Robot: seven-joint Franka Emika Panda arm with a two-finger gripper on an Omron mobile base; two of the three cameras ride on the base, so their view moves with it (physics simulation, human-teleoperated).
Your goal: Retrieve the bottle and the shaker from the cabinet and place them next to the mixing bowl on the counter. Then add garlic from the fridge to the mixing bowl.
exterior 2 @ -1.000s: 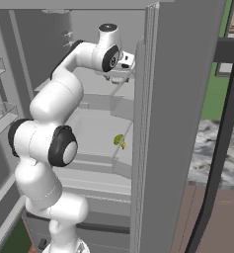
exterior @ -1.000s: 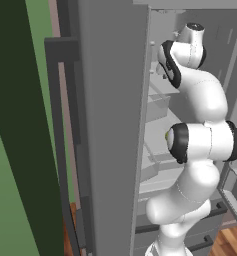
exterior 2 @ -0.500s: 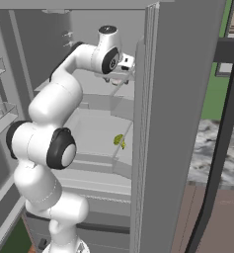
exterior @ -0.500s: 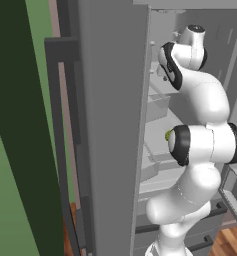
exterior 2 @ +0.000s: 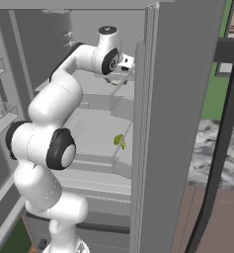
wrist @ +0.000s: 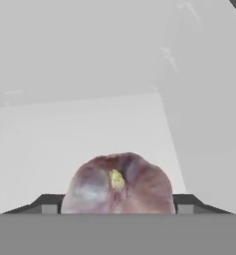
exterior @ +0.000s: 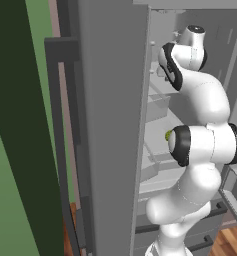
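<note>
Gripper [wrist: 117,209] reaching into the fridge [exterior 2: 182,99], garlic [wrist: 118,184] between its dark fingertips [wrist: 186,201], whether they touch it cannot be told, shelf [wrist: 79,129] beneath

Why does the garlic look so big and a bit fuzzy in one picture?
Hand view: the garlic sits close to the camera, so it looms large with soft edges. Right base view: everything is evenly lit and sharp, with the hand up inside the fridge.

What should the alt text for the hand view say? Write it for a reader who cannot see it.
A purplish-white garlic bulb sits close up between the end effector's two dark fingertips, one on each side of it. It rests on a pale grey fridge shelf that runs back to the plain grey rear wall.
</note>
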